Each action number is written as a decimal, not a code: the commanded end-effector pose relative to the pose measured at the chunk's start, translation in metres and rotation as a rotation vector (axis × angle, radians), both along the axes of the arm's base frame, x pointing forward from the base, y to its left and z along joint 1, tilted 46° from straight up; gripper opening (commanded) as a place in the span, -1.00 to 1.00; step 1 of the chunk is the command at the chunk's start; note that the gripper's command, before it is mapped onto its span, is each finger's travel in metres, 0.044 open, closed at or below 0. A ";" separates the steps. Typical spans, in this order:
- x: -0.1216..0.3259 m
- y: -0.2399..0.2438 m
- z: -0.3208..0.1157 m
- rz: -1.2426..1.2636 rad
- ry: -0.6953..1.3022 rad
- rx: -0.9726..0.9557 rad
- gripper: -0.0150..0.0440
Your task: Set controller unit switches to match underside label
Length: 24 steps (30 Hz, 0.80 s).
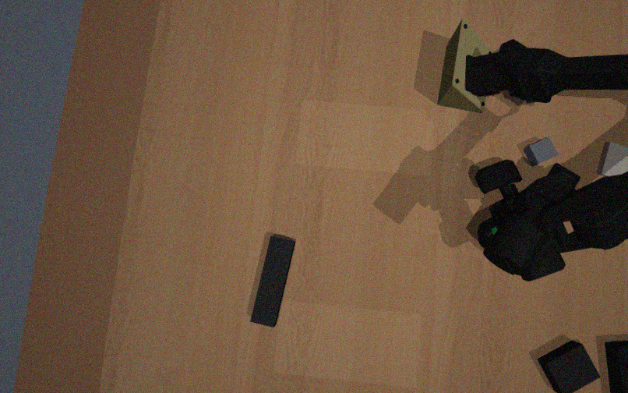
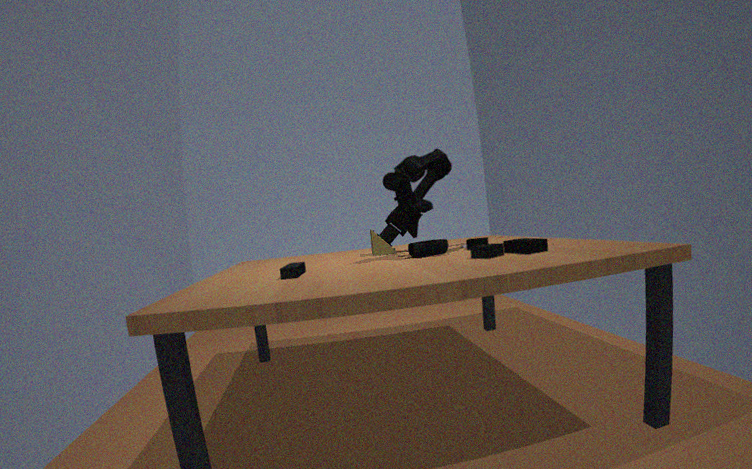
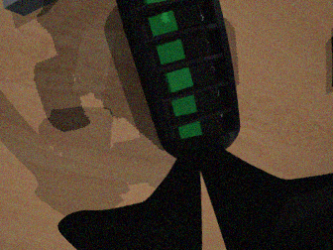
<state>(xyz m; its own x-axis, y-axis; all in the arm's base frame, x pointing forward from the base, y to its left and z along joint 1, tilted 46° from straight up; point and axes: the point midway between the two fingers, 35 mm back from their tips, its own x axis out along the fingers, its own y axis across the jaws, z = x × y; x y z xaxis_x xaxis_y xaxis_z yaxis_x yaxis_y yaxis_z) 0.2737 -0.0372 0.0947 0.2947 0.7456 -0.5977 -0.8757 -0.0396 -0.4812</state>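
The dark controller unit (image 3: 213,79) (image 2: 427,248) lies on the bench (image 1: 203,185) with its switch side up. In the wrist view its row of green switch ends runs down the middle of the picture; the far end is cut off by the frame's top edge. How each switch is tilted is hard to tell in the dim light. In the top view the arm covers most of the unit. My gripper (image 3: 194,143) is shut and empty, its tips at or just above the unit's near rounded end; contact cannot be told. The label on the underside is hidden.
A yellowish angled bracket (image 1: 446,76) (image 2: 381,245) stands at the arm's foot. A small blue-grey block (image 1: 545,150) and a pale grey part (image 1: 615,160) lie nearby. A dark bar (image 1: 273,281) (image 2: 291,270) lies farther off. Dark boxes (image 1: 572,368) (image 2: 525,245) lie at the other side.
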 end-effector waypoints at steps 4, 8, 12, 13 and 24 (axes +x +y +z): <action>-0.035 -0.005 -0.025 -0.034 -0.172 -0.013 -0.49; -0.035 -0.005 -0.025 -0.034 -0.172 -0.013 -0.49; -0.035 -0.006 -0.026 -0.034 -0.172 -0.013 -0.49; -0.035 -0.006 -0.026 -0.034 -0.172 -0.013 -0.49; -0.013 0.012 0.018 0.075 -0.052 -0.073 -0.49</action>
<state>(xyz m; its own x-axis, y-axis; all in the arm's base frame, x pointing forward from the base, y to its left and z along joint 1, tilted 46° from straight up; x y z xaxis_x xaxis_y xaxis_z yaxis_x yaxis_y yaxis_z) 0.2501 -0.0362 0.0885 0.3353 0.7312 -0.5941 -0.8273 -0.0731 -0.5570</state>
